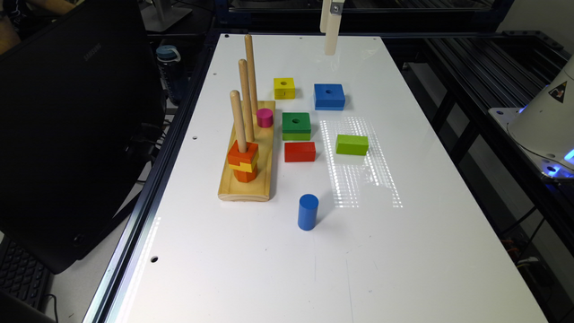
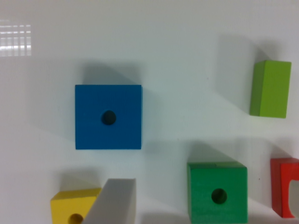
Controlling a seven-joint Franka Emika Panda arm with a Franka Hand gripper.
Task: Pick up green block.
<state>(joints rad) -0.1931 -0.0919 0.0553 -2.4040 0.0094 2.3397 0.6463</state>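
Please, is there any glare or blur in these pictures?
Exterior view: a gridded glare patch lies on the glossy white table beside the solid lime-green rectangular block. Wrist view: slightly soft, with shadows beside the blue square block and the green block.

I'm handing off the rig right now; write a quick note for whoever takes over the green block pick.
Gripper: raised over the table's far end, carrying nothing; open or shut cannot be told.
Green block: flat on the white table, hole up, between the yellow block and the red block, free of both.
Done: nothing grasped.
Left: move over the block, descend, close, lift.
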